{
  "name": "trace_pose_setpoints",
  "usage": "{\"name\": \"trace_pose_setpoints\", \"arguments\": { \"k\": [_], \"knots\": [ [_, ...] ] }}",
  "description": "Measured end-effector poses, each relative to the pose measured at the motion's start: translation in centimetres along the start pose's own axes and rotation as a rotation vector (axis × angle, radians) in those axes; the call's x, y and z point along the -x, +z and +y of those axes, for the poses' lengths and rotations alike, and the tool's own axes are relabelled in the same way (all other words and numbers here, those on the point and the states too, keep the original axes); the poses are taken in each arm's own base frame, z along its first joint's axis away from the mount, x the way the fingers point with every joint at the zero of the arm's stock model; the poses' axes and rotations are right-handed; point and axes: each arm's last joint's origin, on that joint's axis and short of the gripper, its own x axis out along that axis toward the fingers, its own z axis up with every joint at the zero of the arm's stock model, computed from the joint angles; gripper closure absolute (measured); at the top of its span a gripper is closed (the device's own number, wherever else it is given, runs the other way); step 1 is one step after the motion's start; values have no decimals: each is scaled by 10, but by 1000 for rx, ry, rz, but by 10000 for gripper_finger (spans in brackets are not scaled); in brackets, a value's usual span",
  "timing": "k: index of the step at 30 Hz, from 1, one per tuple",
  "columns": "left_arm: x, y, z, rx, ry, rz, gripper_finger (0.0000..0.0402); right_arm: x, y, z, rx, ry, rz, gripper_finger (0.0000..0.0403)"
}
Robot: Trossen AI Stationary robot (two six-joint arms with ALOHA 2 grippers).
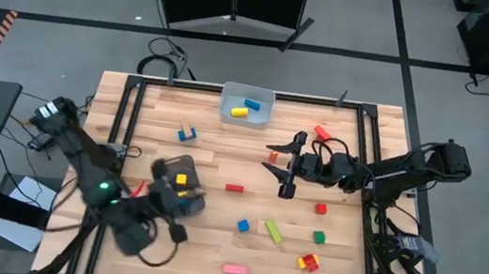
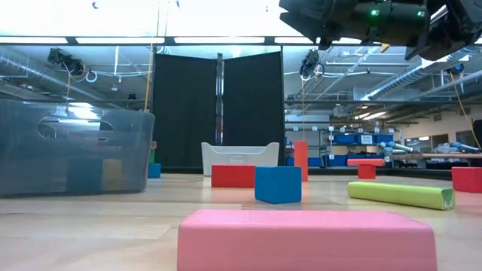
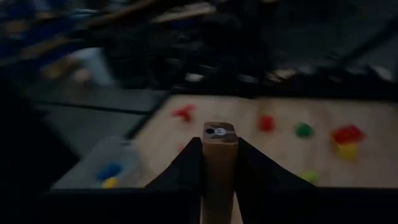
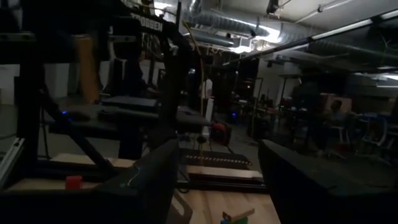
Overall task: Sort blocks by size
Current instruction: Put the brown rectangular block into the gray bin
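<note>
Gripping a plain wood bar (image 3: 219,163) between its closed fingers (image 3: 181,168), the left gripper (image 1: 180,206) sits at the near left of the worktop (image 1: 211,246), just beside the dark tray (image 1: 188,188), where a yellow block (image 1: 181,179) lies. In the left wrist view the bar stands on end between the two fingers, its top face toward the camera.

The right gripper (image 1: 284,169) hangs above the middle of the worktop with its fingers spread and nothing between them; the right wrist view shows the gap between its fingers (image 4: 149,180) clear through to the room beyond.

The remaining blocks are scattered over the wood. A red bar (image 1: 234,189) lies near the centre. A blue cube (image 1: 243,224), a green bar (image 1: 273,231), a green cube (image 1: 318,237) and a red cube (image 1: 320,208) sit to the right, with a red-and-yellow pair (image 1: 308,262) nearer the front edge. A pink bar (image 1: 235,269) lies at the front, filling the foreground of the low view. A blue piece (image 1: 188,134) rests near the back left. The pale bin (image 1: 263,97) at the back edge holds a blue and a yellow block (image 1: 240,112).
</note>
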Motion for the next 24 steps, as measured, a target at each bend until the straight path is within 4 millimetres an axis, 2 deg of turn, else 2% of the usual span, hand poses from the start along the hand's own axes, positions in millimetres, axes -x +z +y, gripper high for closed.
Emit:
{"name": "trace_pose_setpoints", "arguments": {
  "k": [4,8,12,15,19,24],
  "knots": [
    [-42,2,0,-86,-167,-14,336,1,2,-1,12,-2,-8,172],
    [-89,6,32,-102,-207,-38,336,3,9,-1,15,-5,-33,177],
    [-128,10,91,-42,-180,-42,336,8,23,4,22,14,-80,182],
    [-158,3,141,49,-139,-24,336,12,32,7,33,12,-103,186],
    [-204,-24,192,172,-122,39,336,17,38,13,46,-6,-83,190],
    [-253,-55,235,270,-77,68,336,20,36,23,45,5,-45,194]
  ]
}}
